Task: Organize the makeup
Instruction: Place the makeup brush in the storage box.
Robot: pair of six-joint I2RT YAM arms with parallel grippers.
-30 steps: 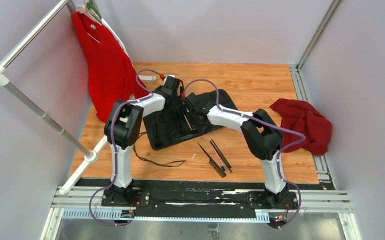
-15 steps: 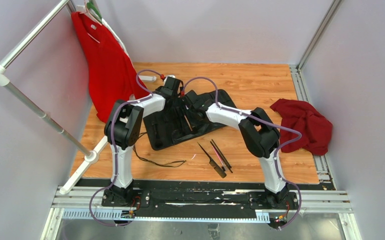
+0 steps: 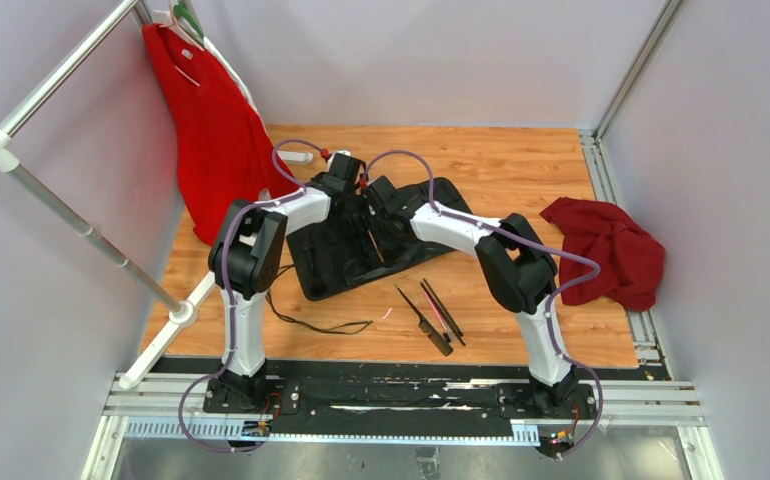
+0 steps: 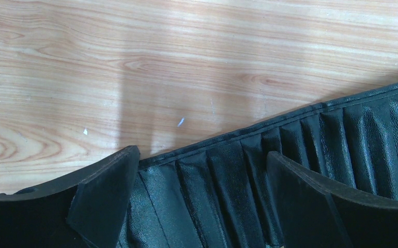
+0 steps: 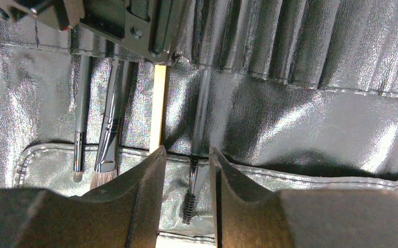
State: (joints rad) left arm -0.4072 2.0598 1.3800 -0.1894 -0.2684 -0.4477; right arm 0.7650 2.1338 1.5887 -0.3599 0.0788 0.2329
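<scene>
The black slotted case (image 3: 333,262) lies open mid-table. In the right wrist view a spoolie brush (image 5: 189,199) lies loose between my right gripper's (image 5: 186,155) parted fingers, its shaft tucked into a slot of the case (image 5: 300,124). Three more tools sit in slots to its left: a thin brush (image 5: 78,139), a flat brush (image 5: 108,142) and a pale stick (image 5: 158,111). My left gripper (image 4: 202,160) stands open over the case's pleated edge (image 4: 228,175). Loose makeup (image 3: 431,312), a comb tool and thin brushes, lies in front of the case.
A thin black cord (image 3: 316,323) loops on the table left of the loose tools. A crumpled red cloth (image 3: 606,250) lies at the right edge. A red shirt (image 3: 211,130) hangs on a white rack (image 3: 81,225) at the left. The left gripper's body (image 5: 124,23) is close above the slots.
My right gripper has opened and let go of the spoolie brush, which now rests in its slot. The right arm shifted slightly back. The left arm stayed put.
</scene>
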